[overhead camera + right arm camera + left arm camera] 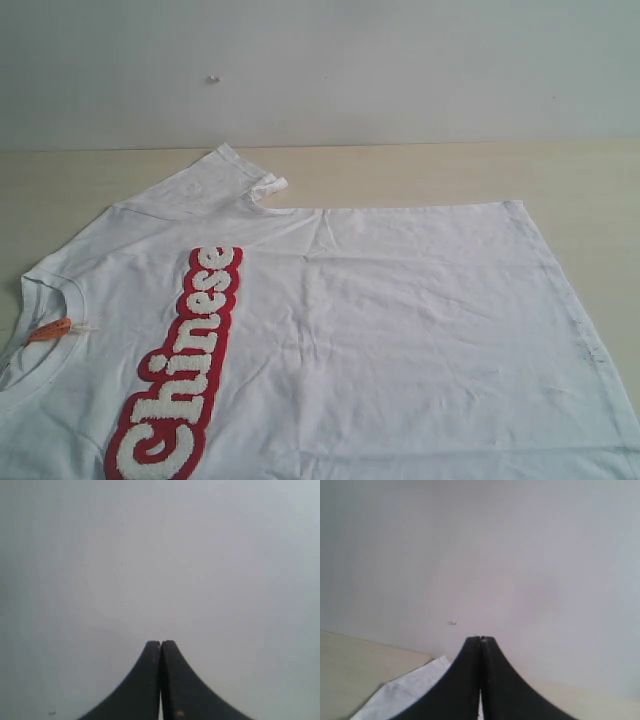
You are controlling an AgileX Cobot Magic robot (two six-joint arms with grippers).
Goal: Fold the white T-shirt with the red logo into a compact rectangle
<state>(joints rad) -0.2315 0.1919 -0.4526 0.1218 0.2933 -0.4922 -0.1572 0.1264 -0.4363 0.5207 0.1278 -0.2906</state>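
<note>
**Shirt laid out before folding.** The desk (420,175) is carrying the white T-shirt (400,330), which is lying face up and spread flat. The red logo (185,380) is running across its chest. The far sleeve (215,180) is reaching toward the desk's far edge, and the collar (40,290) is pointing toward the left edge. The left claw (480,639) and right claw (160,642) are hanging clear of the cloth, jaws pressed together, gripping nothing.

Likely hazards:
- a pinch catching only the top layer and dragging the shirt askew;
- the sleeve's curled cuff and the body creases getting trapped;
- the thick logo bulging the fold.
</note>
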